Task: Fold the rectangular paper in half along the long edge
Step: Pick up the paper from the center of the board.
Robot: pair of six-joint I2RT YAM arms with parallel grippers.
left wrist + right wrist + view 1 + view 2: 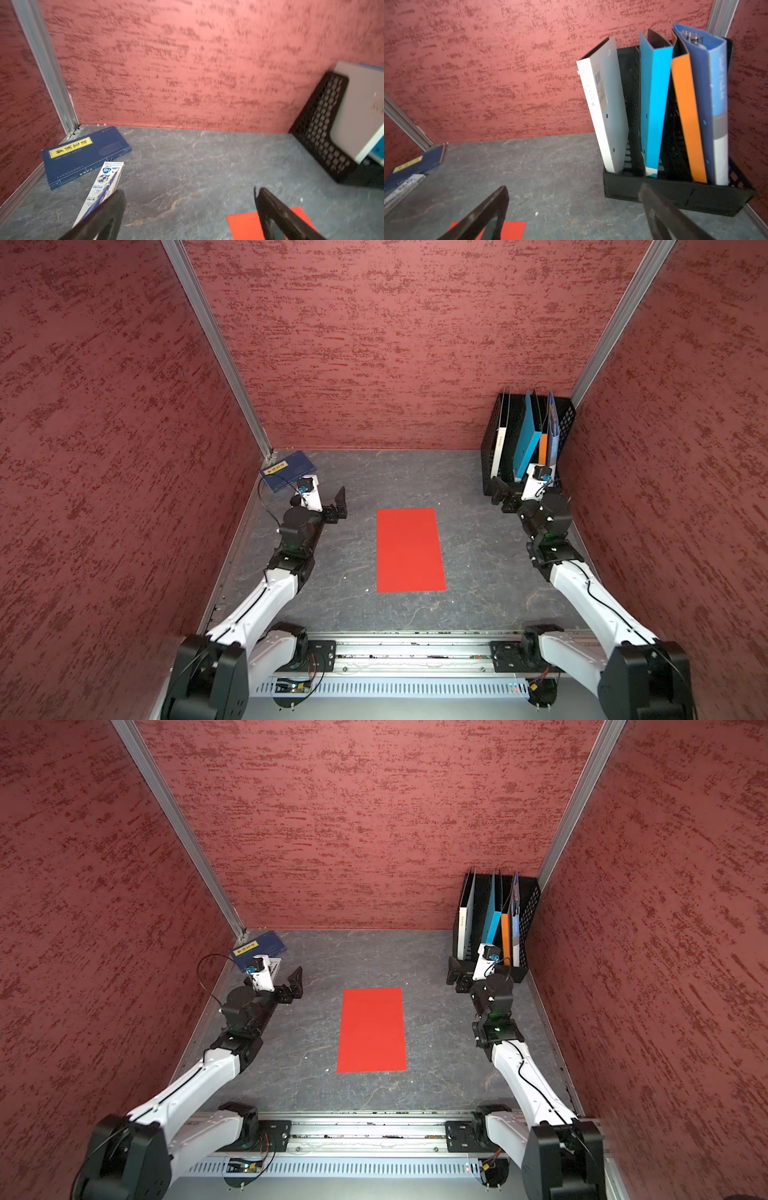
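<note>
The rectangular paper is a plain red-orange sheet lying flat and unfolded in the middle of the grey table, its long edges running front to back. My left gripper hovers open off the paper's far left corner, apart from it. The left wrist view shows its jaws wide around bare table, with a paper corner beside one finger. My right gripper stands open off the far right corner, holding nothing; a paper corner shows there.
A black mesh file rack with several upright binders fills the back right corner, just behind the right gripper. A dark blue book and a white pencil box lie in the back left corner. Red walls enclose three sides; a metal rail runs along the front.
</note>
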